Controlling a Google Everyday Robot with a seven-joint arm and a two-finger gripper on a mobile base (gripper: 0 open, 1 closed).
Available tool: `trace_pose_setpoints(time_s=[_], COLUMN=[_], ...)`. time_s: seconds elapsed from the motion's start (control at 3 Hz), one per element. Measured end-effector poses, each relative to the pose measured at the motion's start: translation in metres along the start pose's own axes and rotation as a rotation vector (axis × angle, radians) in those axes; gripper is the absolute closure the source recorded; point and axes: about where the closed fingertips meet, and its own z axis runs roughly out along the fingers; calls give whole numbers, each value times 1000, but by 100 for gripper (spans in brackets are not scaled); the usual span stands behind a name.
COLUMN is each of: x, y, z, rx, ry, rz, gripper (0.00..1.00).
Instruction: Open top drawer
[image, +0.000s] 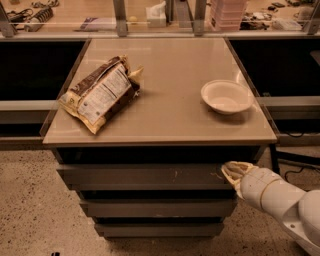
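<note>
- Jaws of the gripper (234, 173) sit at the right end of the top drawer (145, 176), against or just beside its front; whether they stand wide or narrow I cannot tell.
- Behind them the pale arm (272, 195) slants away to the lower right, low beside the cabinet.
- Judged from this, the step in hand is getting purchase on the drawer: its front looks flush with the cabinet, not yet drawn out.
- With no handle on the front, the next move likely calls for a hold on its right edge or upper lip, then a straight pull toward the camera, kept level so the drawer does not bind.
- That drawer lies directly under the tabletop (170, 70), below a dark gap. It is grey, flat-fronted and the widest of the three, with small pale scratches right of centre.
- Two narrower drawers (157, 207) sit beneath it, shut.
- On the tabletop, a snack bag (100, 92) lies left and a white bowl (226, 96) right, well apart.
</note>
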Motion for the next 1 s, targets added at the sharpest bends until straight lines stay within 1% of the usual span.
trace_pose_setpoints(time_s=[0.33,0.67,1.0], x=[5,0,-21], y=[-8,-13,-33], z=[13,18,36], rx=[57,72,107], ry=[-29,-40,-69], rz=[7,-1,-34], gripper=[100,100,100])
